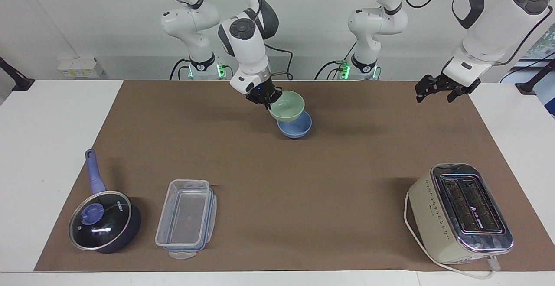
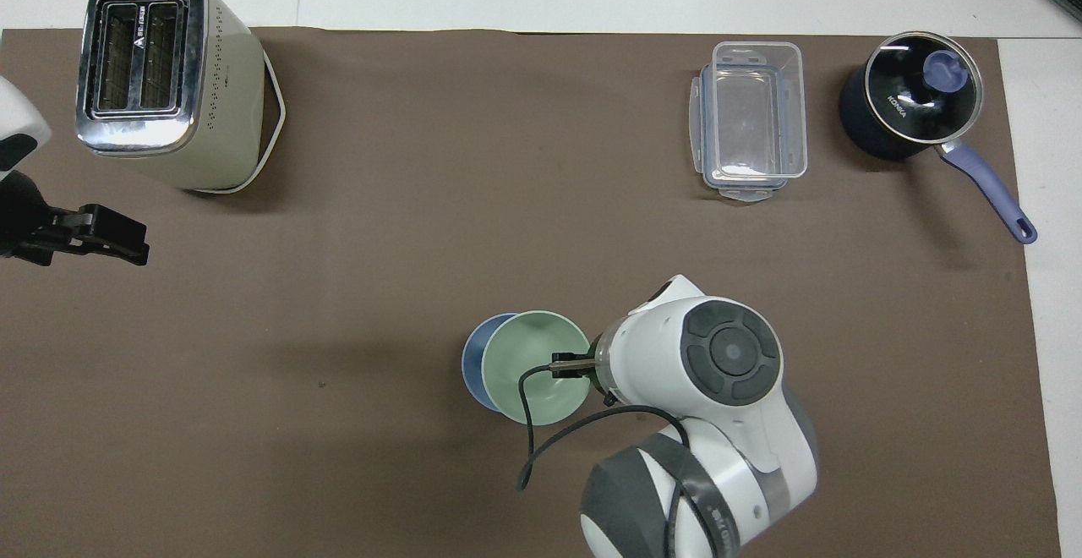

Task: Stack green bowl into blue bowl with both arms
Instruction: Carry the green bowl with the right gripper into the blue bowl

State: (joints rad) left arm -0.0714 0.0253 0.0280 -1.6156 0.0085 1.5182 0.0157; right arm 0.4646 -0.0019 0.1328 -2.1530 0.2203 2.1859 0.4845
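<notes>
Carrying the green bowl (image 1: 286, 105) by its rim, the right gripper (image 1: 265, 99) hangs over the blue bowl (image 1: 297, 129), fingers clamped shut on the rim edge toward the right arm's end of the table. The green bowl is up in the air, tipped slightly, and not yet centred: seen from overhead, a crescent of blue bowl (image 2: 472, 362) shows past the green bowl (image 2: 532, 363) on the side away from the gripper, so the load sits a little short of its target.

The left gripper (image 1: 435, 89) waits in the air, well apart from both bowls, over the edge of the brown mat (image 1: 277, 190) at the left arm's end, jaws wide open and holding nothing.

Notes on doing this step well, as I judge it:
- Carry on a touch further, away from the wrist, until the 2 rims line up.
- Level the green bowl before descent; a tilted bowl may catch the blue rim and shove it along the mat.
- Lower slowly, release only once it is seated inside.
- The pinch is on 1 side only, so expect the bowl to swing when let go.
- Open wide, then lift straight up so a finger does not drag the rim.
</notes>
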